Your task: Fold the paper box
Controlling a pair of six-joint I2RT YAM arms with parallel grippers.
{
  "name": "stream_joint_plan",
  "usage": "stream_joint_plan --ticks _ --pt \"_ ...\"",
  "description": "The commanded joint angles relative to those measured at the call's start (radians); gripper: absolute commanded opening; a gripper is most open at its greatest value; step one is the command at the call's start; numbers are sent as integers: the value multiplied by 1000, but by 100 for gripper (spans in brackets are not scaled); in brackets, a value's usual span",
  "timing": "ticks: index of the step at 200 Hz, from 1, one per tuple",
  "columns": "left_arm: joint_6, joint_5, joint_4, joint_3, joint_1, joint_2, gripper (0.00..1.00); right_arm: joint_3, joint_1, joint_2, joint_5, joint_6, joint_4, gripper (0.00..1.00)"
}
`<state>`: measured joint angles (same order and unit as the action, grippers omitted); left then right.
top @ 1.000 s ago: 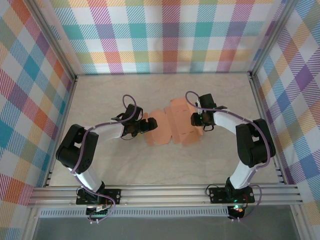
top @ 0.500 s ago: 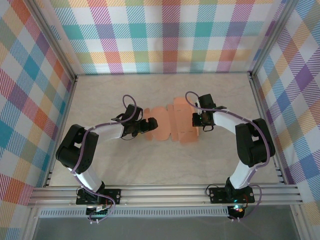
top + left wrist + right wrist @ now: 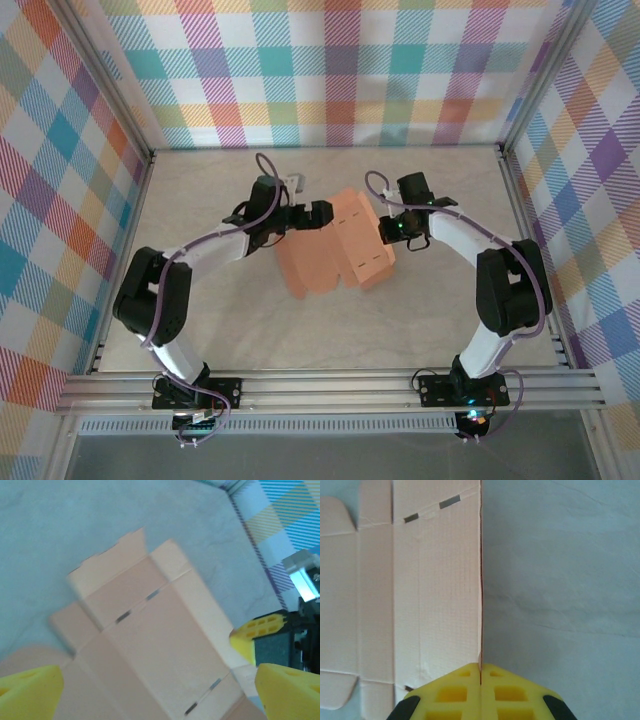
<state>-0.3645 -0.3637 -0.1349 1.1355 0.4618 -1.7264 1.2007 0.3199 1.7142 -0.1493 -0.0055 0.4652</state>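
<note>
we pinch the paper box [image 3: 338, 252] by its right edge in our closed right gripper [image 3: 480, 668] to lift that edge off the surface [image 3: 215, 190], our left gripper [image 3: 322, 215] spread wide and empty over its left flaps.

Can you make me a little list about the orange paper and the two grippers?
paper box: salmon-orange flat card sheet with flaps and slots, not folded up yet
left gripper: open, at the sheet's far-left side, gripping nothing
right gripper: shut on the sheet's right edge
table: pale, marbled
</note>
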Motion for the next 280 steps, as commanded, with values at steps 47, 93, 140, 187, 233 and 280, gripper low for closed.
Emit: stream_joint_plan --ticks 47,93,140,187,233,280 --pt "185 -248 18 270 -31 -216 90 167 -25 41 -360 -78 161 0" --pt "214 -301 56 394 -62 -299 86 213 -51 47 -466 -132 207 0" --pt "302 -397 153 486 -77 -335 87 237 -62 54 -500 -164 248 0" --pt "426 -509 242 518 -77 -338 78 237 -68 63 -547 -181 266 0" --pt "521 -555 357 565 -77 -352 64 238 -69 70 -553 -176 264 0" --pt "544 -547 367 534 -76 -327 54 245 -72 76 -537 -160 265 0"
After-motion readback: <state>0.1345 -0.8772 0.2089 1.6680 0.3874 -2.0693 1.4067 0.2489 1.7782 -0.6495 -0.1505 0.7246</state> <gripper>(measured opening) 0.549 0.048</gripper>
